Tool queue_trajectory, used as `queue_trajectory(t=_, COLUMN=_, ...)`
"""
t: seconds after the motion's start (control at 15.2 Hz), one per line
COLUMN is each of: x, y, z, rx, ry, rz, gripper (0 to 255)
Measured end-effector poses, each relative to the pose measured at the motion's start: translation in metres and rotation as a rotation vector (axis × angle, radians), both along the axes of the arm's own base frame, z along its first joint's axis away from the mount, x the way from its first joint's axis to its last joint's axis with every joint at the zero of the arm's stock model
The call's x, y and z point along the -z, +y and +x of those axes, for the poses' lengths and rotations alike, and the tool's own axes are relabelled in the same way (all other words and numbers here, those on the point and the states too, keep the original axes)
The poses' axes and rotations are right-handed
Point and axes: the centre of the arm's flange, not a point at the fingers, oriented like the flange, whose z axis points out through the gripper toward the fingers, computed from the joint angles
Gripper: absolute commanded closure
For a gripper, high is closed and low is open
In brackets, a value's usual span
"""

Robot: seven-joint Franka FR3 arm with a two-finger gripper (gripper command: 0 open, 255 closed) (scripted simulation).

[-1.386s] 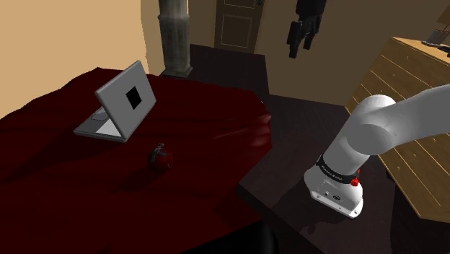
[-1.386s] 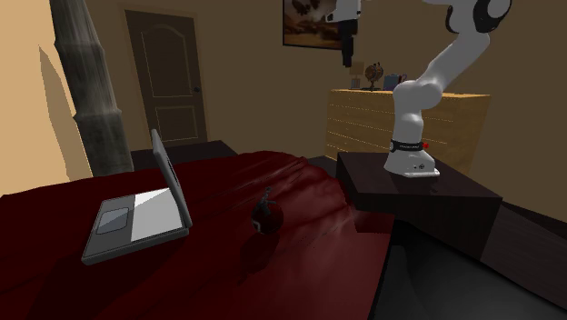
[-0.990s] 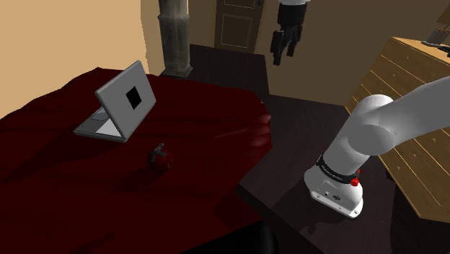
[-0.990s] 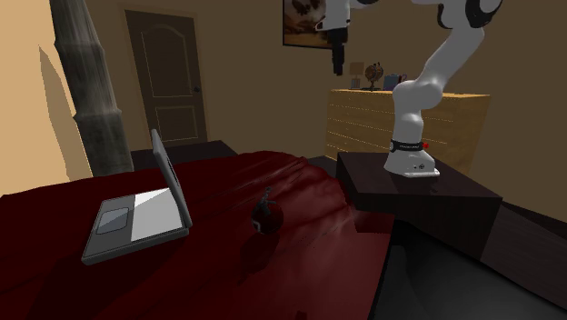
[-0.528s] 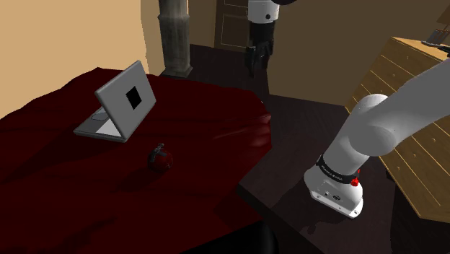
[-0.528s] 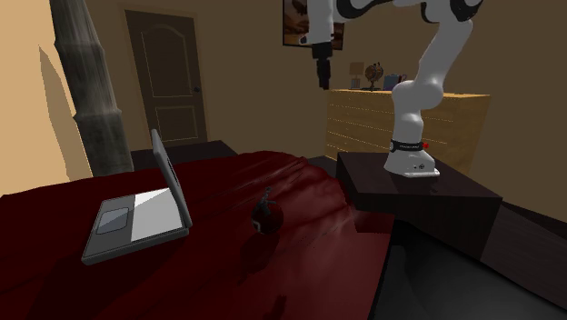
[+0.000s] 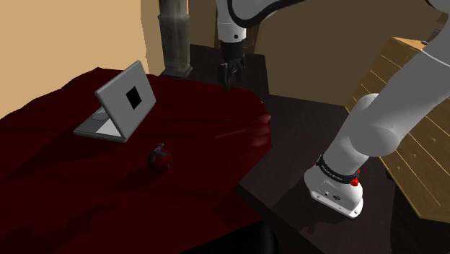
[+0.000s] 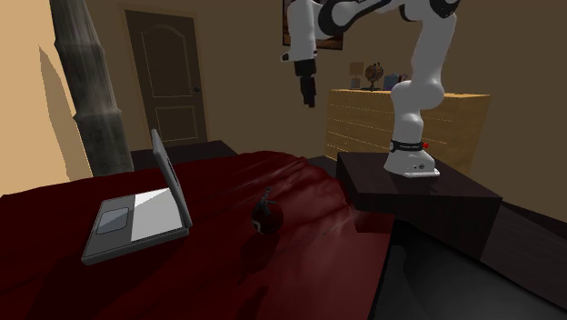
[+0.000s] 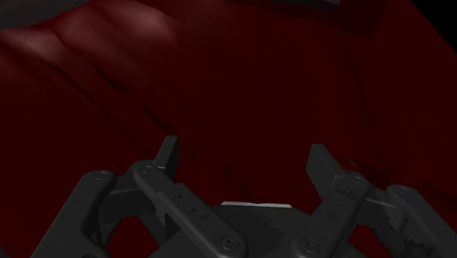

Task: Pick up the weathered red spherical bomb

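The bomb (image 7: pixel 160 159) looks murky on top, perhaps fused; gripper (image 7: pixel 229 78) well apart.

Bed with rumpled dark red cover (image 7: pixel 58 195). On it: open grey laptop (image 7: pixel 115 110), far and toward the shoulder view's left; dark red spherical bomb (image 7: pixel 161 159) nearer, right of the laptop, not touching.
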Motion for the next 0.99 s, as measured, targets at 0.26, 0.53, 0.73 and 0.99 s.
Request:
queue_trajectory(t=0.26, x=0.032, y=0.031, z=0.032, rx=-0.045, ry=0.015, rz=0.02, gripper=0)
queue_trajectory(t=0.53, x=0.061, y=0.065, z=0.053, rx=-0.091, ry=0.03, rz=0.04, gripper=0)
queue_trajectory(t=0.73, x=0.087, y=0.092, z=0.075, rx=-0.126, ry=0.041, rz=0.055, gripper=0)
queue_trajectory(t=0.99, x=0.113, y=0.125, z=0.101, rx=-0.172, ry=0.056, rz=0.075, gripper=0)
